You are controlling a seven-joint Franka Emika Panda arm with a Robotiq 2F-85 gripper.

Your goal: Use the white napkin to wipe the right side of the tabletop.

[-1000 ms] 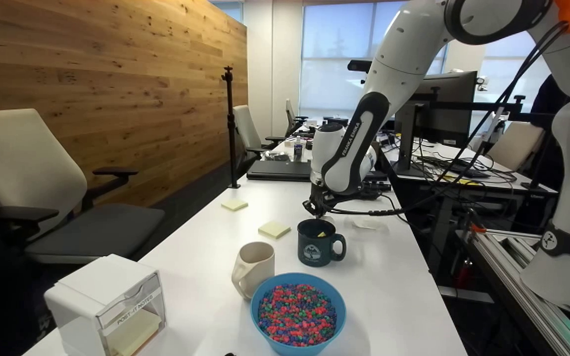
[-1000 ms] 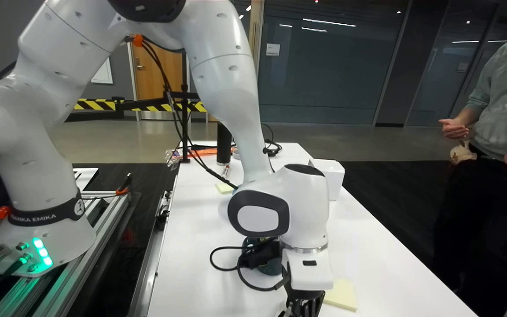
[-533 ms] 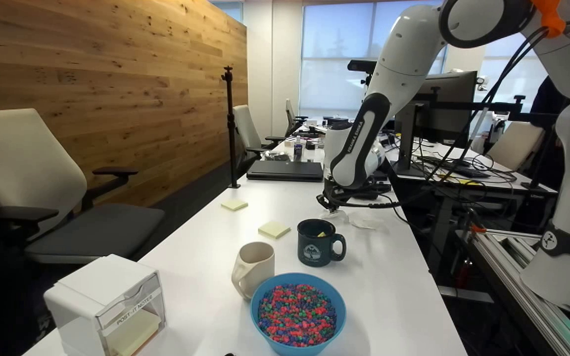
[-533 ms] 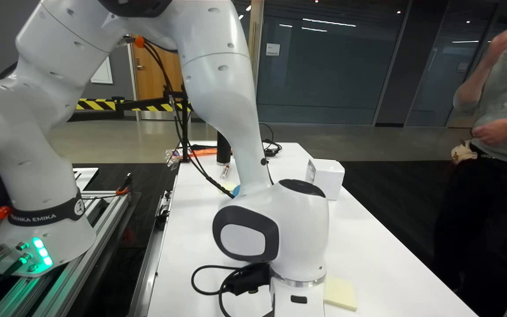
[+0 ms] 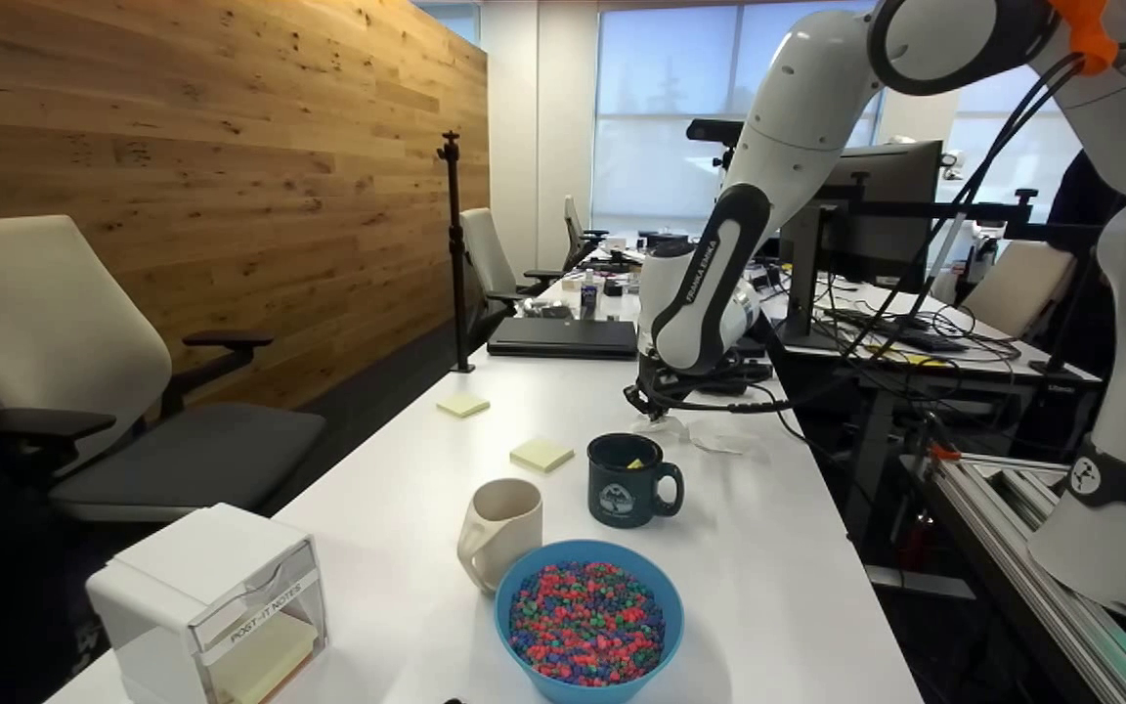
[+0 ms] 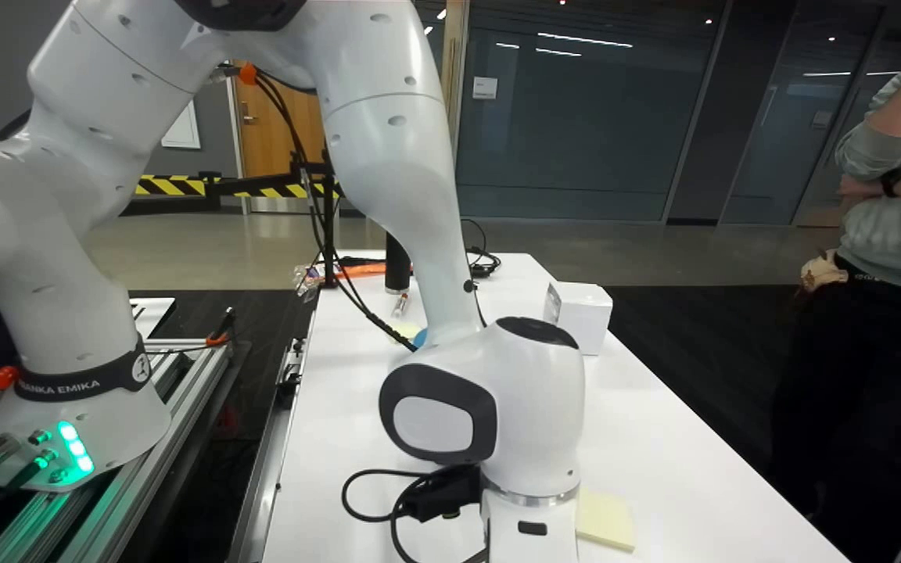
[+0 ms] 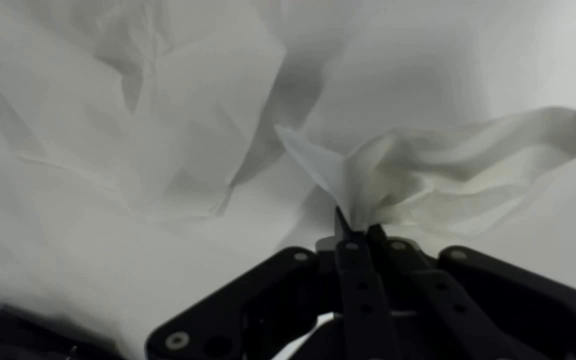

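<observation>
Recently, the fingers (image 7: 355, 260), with the white napkin (image 7: 433, 170) pinched between them, have been moved away from the dark green mug (image 5: 620, 492), toward the robot-side edge of the tabletop (image 5: 778, 587); wiping is probably begun.

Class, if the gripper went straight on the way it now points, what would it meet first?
Likely the tabletop below the gripper, with the pinched white napkin pressed between them; any gap is hard to judge.

"franka emika" marks the arm (image 5: 707, 266), "anka emika" (clipped) its base (image 6: 75, 395), "post-it notes" the dispenser (image 5: 206, 598).
</observation>
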